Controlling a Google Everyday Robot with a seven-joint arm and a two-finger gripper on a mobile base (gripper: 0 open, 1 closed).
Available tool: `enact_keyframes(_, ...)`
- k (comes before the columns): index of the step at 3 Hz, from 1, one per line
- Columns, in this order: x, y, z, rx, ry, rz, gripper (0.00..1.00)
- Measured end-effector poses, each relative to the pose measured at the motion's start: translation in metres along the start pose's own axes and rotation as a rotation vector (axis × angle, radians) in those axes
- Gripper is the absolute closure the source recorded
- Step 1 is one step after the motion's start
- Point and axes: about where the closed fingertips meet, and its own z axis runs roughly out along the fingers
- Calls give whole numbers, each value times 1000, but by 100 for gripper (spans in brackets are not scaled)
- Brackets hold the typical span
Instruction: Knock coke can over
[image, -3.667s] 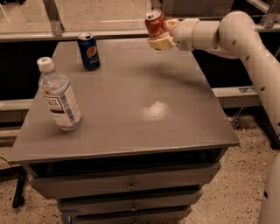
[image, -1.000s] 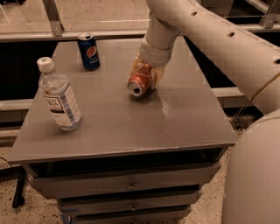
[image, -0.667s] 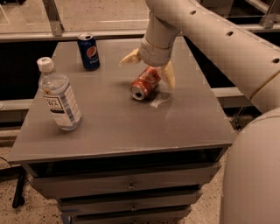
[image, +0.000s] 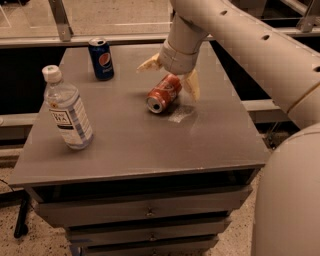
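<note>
The coke can (image: 162, 93), red-orange with a silver top, lies on its side near the middle of the grey table top (image: 125, 140), its top facing the front left. My gripper (image: 170, 76) hangs just above and behind the can. It is open, with one pale finger (image: 149, 63) out to the left and the other (image: 192, 85) to the right of the can. The fingers do not hold the can.
A blue Pepsi can (image: 101, 59) stands upright at the back left. A clear water bottle (image: 67, 110) with a white cap stands at the left edge. The table is a drawer cabinet (image: 145, 212). My large white arm (image: 260, 55) spans the right side.
The gripper carried the coke can from the back right down to the table middle, laid it on its side and opened. The fingers now stand lower, close to the lying can.
</note>
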Motion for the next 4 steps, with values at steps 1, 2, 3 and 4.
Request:
enact_keyframes(1, 5, 2, -4, 32, -21, 73, 0)
enact_keyframes(2, 19, 8, -11, 108, -78, 227, 0)
enact_keyframes(3, 43, 17, -30, 253, -154, 464, 0)
enact_keyframes(4, 63, 27, -63, 427, -248, 723, 0)
